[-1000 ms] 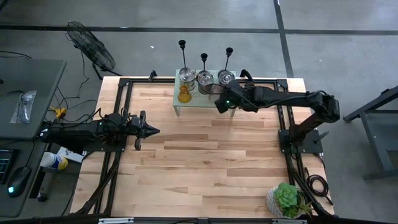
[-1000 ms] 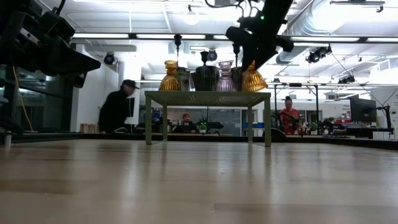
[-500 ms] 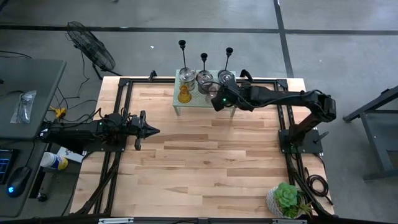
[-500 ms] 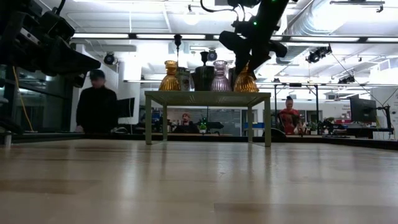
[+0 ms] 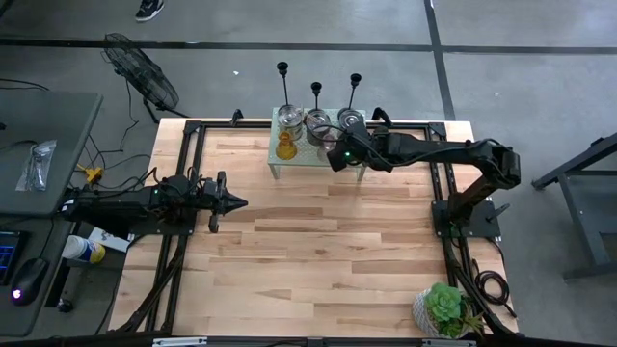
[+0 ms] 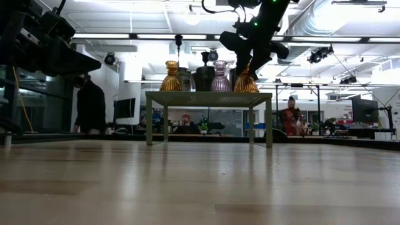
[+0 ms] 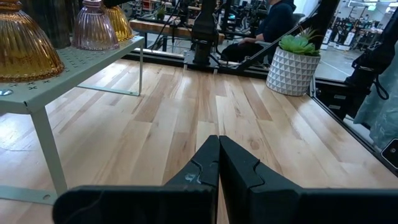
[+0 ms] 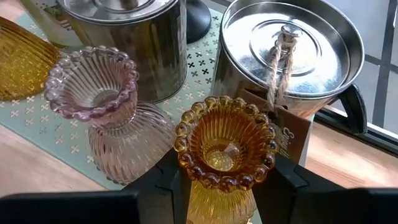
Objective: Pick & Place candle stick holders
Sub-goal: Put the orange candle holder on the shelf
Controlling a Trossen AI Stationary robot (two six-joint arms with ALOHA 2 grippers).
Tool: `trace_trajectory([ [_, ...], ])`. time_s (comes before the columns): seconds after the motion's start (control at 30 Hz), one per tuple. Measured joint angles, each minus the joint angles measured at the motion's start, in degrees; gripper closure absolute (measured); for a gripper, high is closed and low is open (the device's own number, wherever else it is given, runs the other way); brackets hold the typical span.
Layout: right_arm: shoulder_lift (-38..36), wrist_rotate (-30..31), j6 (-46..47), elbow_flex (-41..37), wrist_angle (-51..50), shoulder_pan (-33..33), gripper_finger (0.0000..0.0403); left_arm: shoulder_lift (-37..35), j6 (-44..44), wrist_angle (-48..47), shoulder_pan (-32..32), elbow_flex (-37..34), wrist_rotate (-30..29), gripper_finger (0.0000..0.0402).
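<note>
Three thin black candlesticks [image 5: 281,69] [image 5: 316,90] [image 5: 355,80] stand along the far side of a small pale-green shelf [image 5: 289,154], on their round bases; one base shows in the right wrist view [image 8: 198,18]. My right gripper [image 5: 339,154] is at the shelf's near right part, shut on an amber ribbed glass holder [image 8: 226,149], seen also in the low view [image 6: 245,81]. My left gripper [image 5: 236,202] is shut and empty over the table's left part; its fingers show closed in the left wrist view [image 7: 219,162]. My right gripper pinches the amber glass holder between its two fingers [image 8: 280,180], one on each side of the narrow neck [image 8: 219,190] just below the beaded rim. The fingers come slanting down from the table's right. The holder stands upright, its foot [image 6: 245,89] level with the shelf top.
On the shelf also stand a pink ribbed glass holder [image 8: 99,99], another amber glass holder [image 5: 285,147] and metal tins [image 8: 292,50] [image 8: 124,25]. A potted plant [image 5: 443,310] stands at the table's near right corner. People move in the room beyond [image 6: 90,106].
My right gripper has gone a little toward the table's left along the shelf, and the amber glass holder has gone with it, coming upright from a tilt next to the pink holder. My left arm has kept still.
</note>
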Motion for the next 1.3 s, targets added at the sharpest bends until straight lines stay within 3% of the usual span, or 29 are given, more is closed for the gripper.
trace_trajectory([
  [1.3,0.0,0.0,1.3,0.0,-0.6,-0.7,0.0266,0.0,0.0,0.0,0.0,0.0,0.0,0.0402],
])
